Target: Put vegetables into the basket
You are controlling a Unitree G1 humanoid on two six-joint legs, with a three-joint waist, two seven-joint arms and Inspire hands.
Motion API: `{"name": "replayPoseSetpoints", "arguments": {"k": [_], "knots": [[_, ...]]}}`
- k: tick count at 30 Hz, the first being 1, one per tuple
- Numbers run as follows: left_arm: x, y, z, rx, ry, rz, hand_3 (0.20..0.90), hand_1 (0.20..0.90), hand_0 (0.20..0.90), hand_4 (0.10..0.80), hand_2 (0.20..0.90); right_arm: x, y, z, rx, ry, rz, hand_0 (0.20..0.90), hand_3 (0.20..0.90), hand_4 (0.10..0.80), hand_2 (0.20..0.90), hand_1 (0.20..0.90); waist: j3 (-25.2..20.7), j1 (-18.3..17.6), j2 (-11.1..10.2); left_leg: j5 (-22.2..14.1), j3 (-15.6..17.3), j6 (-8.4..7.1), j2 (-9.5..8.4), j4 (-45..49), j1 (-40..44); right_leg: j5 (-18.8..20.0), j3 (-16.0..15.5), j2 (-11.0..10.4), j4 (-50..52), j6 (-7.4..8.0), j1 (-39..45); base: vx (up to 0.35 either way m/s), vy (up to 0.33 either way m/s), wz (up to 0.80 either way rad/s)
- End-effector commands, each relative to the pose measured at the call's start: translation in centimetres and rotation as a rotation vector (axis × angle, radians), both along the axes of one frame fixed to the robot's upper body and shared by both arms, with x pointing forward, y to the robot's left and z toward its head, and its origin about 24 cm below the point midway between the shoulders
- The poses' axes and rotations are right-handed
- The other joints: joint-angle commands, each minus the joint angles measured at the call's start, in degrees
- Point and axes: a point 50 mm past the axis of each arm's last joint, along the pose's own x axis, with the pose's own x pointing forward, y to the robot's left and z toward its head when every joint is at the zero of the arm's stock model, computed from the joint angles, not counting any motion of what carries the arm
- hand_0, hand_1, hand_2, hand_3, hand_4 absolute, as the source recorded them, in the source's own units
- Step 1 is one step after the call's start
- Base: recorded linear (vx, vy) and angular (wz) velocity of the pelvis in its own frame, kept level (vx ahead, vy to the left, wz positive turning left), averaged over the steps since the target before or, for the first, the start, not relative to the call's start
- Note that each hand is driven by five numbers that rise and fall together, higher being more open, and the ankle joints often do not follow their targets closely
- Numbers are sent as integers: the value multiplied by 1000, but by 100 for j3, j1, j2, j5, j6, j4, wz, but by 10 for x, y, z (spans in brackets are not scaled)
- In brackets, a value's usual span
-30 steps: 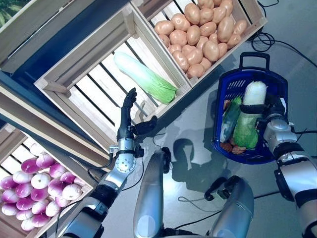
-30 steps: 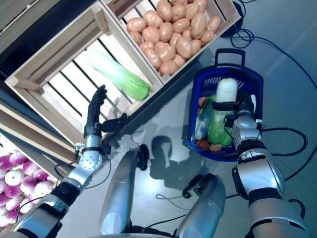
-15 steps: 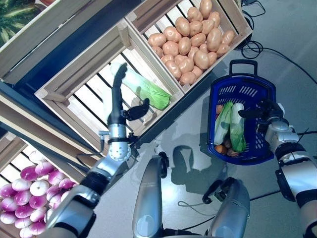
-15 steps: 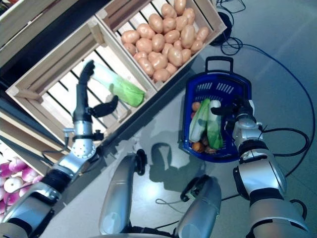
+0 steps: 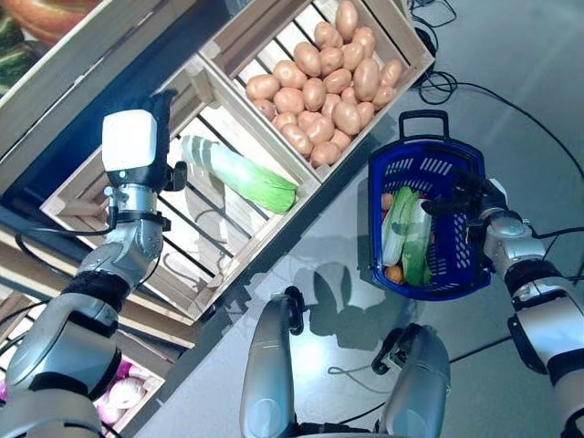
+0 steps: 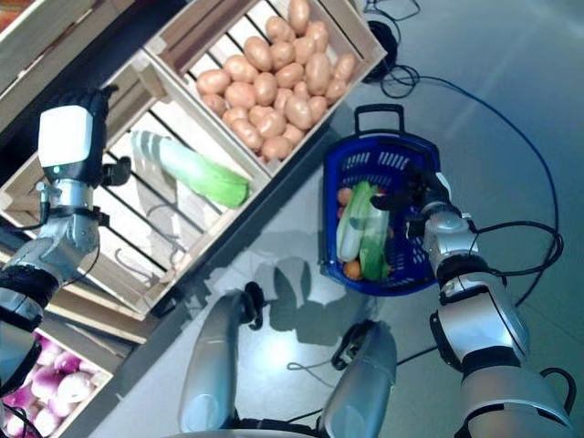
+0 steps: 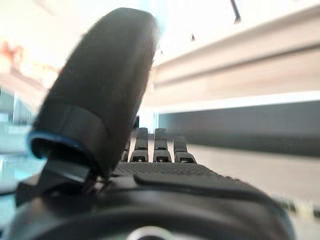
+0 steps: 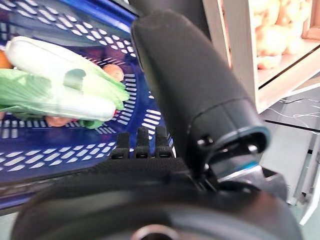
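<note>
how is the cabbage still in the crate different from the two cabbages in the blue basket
The cabbage in the crate lies alone and flat on the wooden slats, with the left hand close by its white end. The cabbages in the basket lie side by side, touching, on top of smaller orange and brown vegetables, with the right hand over the basket's rim. All three are long, white at one end and green at the other.

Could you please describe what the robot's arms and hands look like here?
Both arms are silver-grey with dark joint bands. The left hand is dark with a white cover on its back. The right hand is dark, its thumb smooth, black and rounded.
</note>
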Motion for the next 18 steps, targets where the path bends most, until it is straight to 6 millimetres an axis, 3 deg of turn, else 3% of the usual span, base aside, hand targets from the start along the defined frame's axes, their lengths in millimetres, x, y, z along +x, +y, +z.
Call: {"name": "replayPoseSetpoints", "arguments": {"k": [1,9,14,18], "knots": [[7,9,28,-8,-74,66,900,900,900,800,900,-5,-21,16,-43,-71,7,900,900,800,900,900,-521,-7,71,-480,-319,-812,581,-604,719,601,680,-17,-515,105,-219,22,119,-4],[17,5,29,-1,17,90,900,900,900,800,900,-4,-23,25,-91,-58,46,900,900,800,900,900,-427,-231,82,-703,-368,-898,649,-53,314,482,1027,-12,-201,137,-671,4,120,-7],[22,1,55,35,-73,75,900,900,900,800,900,-3,-26,32,-126,-57,64,900,900,800,900,900,-311,-320,57,-815,-360,-935,722,354,-83,457,1133,-15,15,149,-1021,-27,84,-4],[23,-1,66,13,-122,62,900,900,900,800,900,-3,-27,37,-101,-80,72,900,900,800,900,900,-244,-355,14,-882,-376,-949,773,573,-296,443,1157,-31,152,147,-1209,-32,29,-2]]}}
